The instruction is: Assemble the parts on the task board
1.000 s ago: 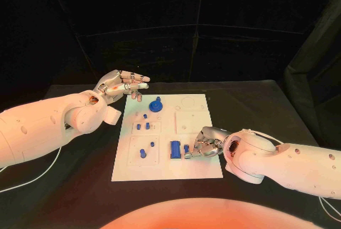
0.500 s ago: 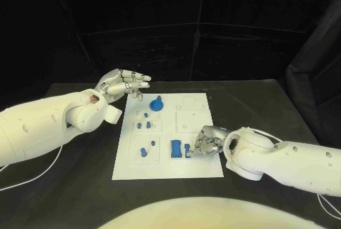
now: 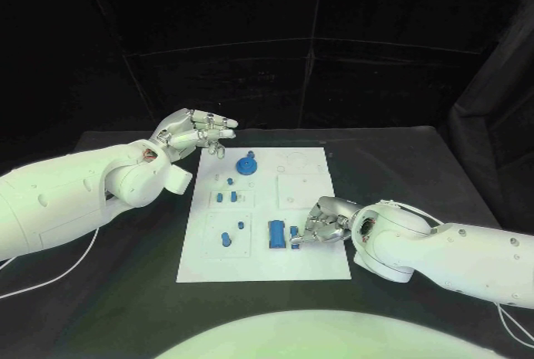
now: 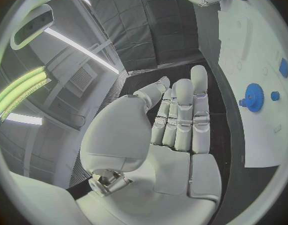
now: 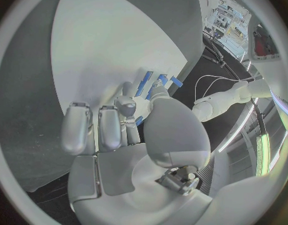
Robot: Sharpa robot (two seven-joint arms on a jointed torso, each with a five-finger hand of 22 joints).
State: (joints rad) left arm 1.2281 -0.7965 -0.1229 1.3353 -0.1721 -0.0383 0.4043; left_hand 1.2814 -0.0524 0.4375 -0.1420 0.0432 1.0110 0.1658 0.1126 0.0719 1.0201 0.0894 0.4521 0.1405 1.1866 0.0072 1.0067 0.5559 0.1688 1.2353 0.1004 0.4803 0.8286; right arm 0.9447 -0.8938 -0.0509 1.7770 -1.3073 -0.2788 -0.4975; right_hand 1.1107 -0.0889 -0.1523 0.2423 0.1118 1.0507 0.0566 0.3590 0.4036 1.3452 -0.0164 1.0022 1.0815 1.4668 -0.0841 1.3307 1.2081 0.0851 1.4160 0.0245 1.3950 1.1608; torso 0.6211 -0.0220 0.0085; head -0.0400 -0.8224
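No text, label, brand, number or sign can be read in these pictures. The task board (image 3: 300, 212) has only faint outlines on its white surface, and they do not form any letters I can read.

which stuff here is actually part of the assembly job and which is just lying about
Part of the job:
task board
blue gear
blue block
small blue piece at the right hand
small blue pieces
left hand, raised beyond the board's far left corner

Just lying about:
black table
white cable
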